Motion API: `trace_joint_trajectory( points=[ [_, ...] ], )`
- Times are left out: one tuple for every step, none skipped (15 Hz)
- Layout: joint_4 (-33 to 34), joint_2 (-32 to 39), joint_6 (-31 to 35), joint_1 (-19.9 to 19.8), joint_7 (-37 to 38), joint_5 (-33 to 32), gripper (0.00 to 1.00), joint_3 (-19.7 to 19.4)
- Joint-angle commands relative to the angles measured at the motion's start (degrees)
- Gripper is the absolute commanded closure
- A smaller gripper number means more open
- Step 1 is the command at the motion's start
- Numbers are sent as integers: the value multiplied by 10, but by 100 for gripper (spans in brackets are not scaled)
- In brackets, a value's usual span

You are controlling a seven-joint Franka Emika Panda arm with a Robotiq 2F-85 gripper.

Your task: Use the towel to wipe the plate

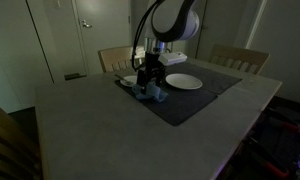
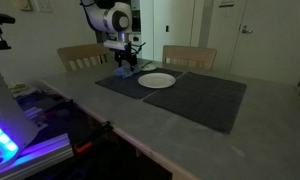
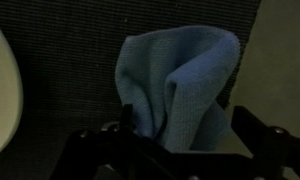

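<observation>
A blue towel [image 3: 180, 85] is bunched up in folds between my gripper's fingers [image 3: 180, 140], which are wide open. In both exterior views the gripper [image 1: 146, 80] [image 2: 127, 62] is down at the dark placemat with the towel [image 1: 153, 95] [image 2: 123, 72] beneath it. The white plate [image 1: 184, 82] [image 2: 157, 80] lies on the mat right beside the gripper, a short gap away. Its rim shows at the left edge of the wrist view [image 3: 0, 90].
The dark placemat [image 1: 205, 100] [image 2: 205, 100] covers part of a grey table. Two wooden chairs [image 1: 240, 58] [image 2: 80, 55] stand at the far side. A small white object [image 1: 127, 79] lies just past the gripper. Lit equipment [image 2: 10, 140] sits beside the table.
</observation>
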Motion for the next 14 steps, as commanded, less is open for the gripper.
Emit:
trace_joint_trajectory(
  points=[
    [6,18,23,6,0,2,0,-5],
    [4,18,30,7,0,2,0,-5],
    [3,19,34,7,1,1,0,-6],
    [2,20,39,7,1,1,0,-6],
    [2,21,42,8,0,0,6,-7],
    [5,23,44,8,-1,-1,26,-8],
    [8,26,47,8,-2,-1,34,-7],
    [8,26,48,8,-3,-1,40,-7],
    [8,26,49,7,-4,-1,48,-6],
    [7,26,49,7,-5,-1,56,-6],
    [7,25,49,6,-6,-1,62,-6],
    [7,25,49,6,-6,-1,70,-6],
    [8,25,48,7,-6,-2,77,-6],
    [10,25,45,7,-7,-2,84,-6]
  ],
)
